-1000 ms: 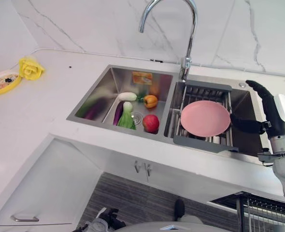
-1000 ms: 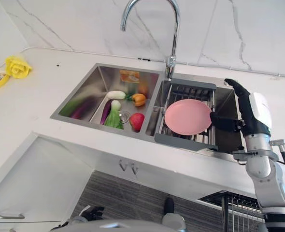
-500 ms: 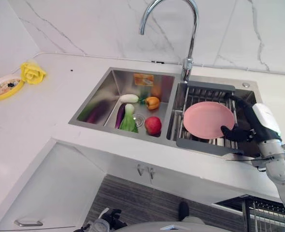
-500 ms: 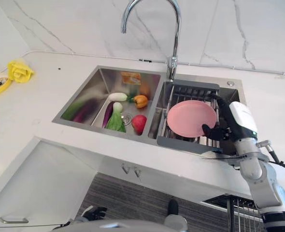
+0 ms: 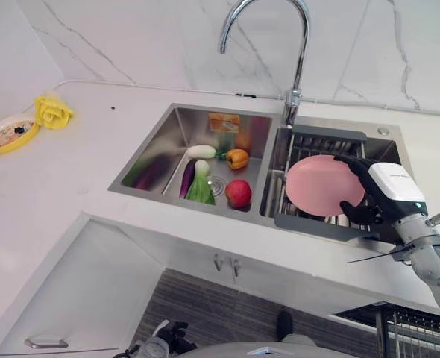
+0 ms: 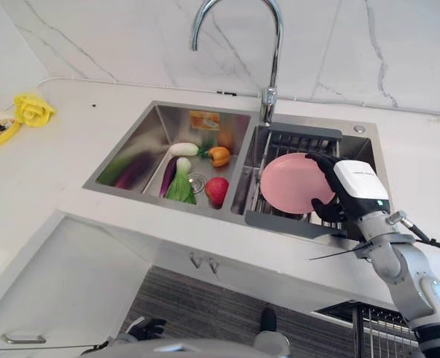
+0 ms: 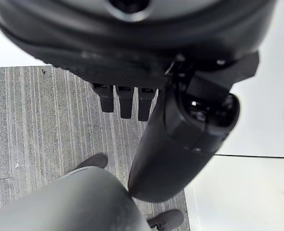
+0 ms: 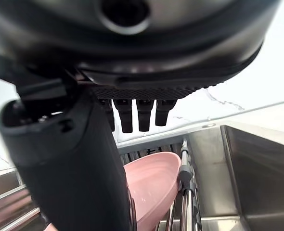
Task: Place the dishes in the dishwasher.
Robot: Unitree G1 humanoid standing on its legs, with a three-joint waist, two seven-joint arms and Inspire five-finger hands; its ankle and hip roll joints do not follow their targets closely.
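A pink plate [image 5: 318, 185] leans tilted in the grey drain rack [image 5: 309, 224] set in the sink's right basin. My right hand [image 5: 382, 195] is at the plate's right rim, with its fingers above the edge and its thumb [image 8: 74, 159] below it. In the right wrist view the fingers [image 8: 142, 113] stay straight, and the plate [image 8: 151, 185] lies between them and the thumb. The hand is open and touches the rim or is very close to it. My left hand [image 7: 180, 130] hangs open over the striped floor.
The left basin [image 5: 160, 149] holds a red apple [image 5: 238, 192], an orange pepper [image 5: 237, 157], greens, an eggplant and a white radish. A tall faucet [image 5: 298, 67] stands behind the rack. A yellow dish [image 5: 10, 134] sits at the counter's far left. A wire rack [image 5: 418, 335] shows at the lower right.
My right hand has come in from the right of the sink and lowered onto the plate's right rim. The plate has stayed in the rack. The camera has shifted slightly.
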